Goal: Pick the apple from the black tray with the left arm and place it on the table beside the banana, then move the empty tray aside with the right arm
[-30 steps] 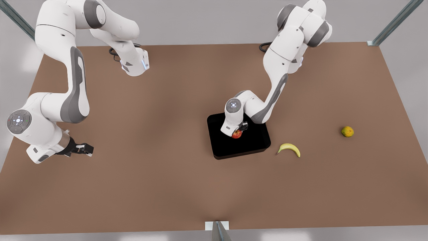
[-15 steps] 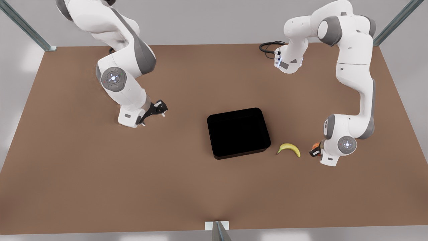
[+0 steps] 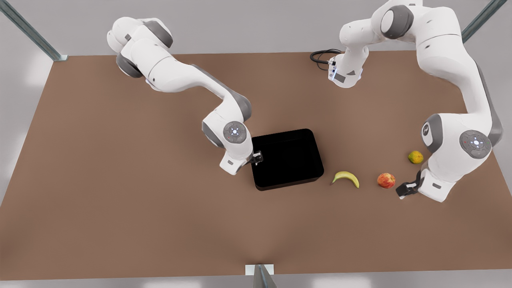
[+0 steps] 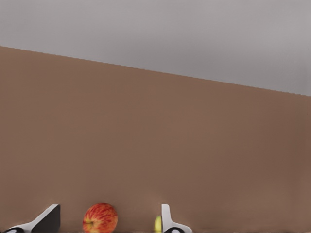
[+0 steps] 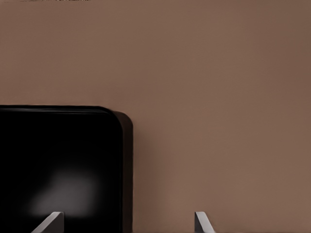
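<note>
The red apple (image 3: 386, 180) lies on the brown table (image 3: 120, 200), to the front view's right of the yellow banana (image 3: 346, 178). My left gripper (image 3: 405, 189) hovers just right of the apple, open and apart from it. In the left wrist view the apple (image 4: 100, 218) shows between the spread fingers (image 4: 48, 221), with a bit of banana (image 4: 158, 224) beside it. The black tray (image 3: 286, 158) is empty. My right gripper (image 3: 257, 157) is at its left edge, open. In the right wrist view, the gripper (image 5: 126, 223) straddles the rim of the tray (image 5: 58, 155).
A yellow-green round fruit (image 3: 415, 157) rests behind the left gripper, near the left arm's wrist. A black cable coil (image 3: 322, 56) lies at the far table edge. Metal frame posts stand at the table's corners and front middle (image 3: 260, 276).
The left gripper has let go of the apple beside the banana and pulled back to the right. The right arm swung in from the left to the tray's left edge.
</note>
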Motion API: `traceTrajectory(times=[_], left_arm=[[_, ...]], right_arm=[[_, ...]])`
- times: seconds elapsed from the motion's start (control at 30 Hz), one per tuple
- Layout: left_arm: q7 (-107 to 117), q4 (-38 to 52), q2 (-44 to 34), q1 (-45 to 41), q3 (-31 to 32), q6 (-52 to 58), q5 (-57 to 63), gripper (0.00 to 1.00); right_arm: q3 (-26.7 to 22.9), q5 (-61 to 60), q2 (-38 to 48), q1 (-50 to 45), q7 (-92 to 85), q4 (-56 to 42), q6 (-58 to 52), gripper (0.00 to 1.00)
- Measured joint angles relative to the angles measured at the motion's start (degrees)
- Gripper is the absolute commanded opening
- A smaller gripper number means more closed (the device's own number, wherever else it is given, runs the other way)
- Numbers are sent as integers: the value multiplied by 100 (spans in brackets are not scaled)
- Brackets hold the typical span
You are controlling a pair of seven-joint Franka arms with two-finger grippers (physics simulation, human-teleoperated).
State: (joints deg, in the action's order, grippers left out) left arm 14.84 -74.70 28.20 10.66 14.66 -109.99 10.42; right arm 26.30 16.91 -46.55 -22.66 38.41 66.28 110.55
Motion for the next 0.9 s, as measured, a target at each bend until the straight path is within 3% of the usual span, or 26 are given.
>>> traceTrajectory(times=[0.17, 0.23, 0.3, 0.77, 0.83, 0.9], left_arm=[[-277, 149, -193, 422, 15, 595, -266, 100], [-372, -1252, -1253, 936, 31, 565, -580, 100], [-456, -1583, -1525, 1082, 33, 508, -764, 100], [-836, -1072, -1146, 677, 50, 405, -651, 100], [-867, -849, -962, -364, -918, 401, -658, 100], [-897, -820, -923, -925, -1265, 399, -747, 100]], right_arm=[[0, 126, -299, -261, 810, 30, 342, 100], [4, 220, -398, -299, 1076, 53, 420, 100], [5, 334, -478, -307, 1309, 61, 476, 100], [112, 1043, -626, -232, 2201, 850, 875, 100], [124, 1055, -643, -187, 2245, 1049, 1058, 100], [127, 1066, -702, -147, 2273, 1113, 1209, 100]])
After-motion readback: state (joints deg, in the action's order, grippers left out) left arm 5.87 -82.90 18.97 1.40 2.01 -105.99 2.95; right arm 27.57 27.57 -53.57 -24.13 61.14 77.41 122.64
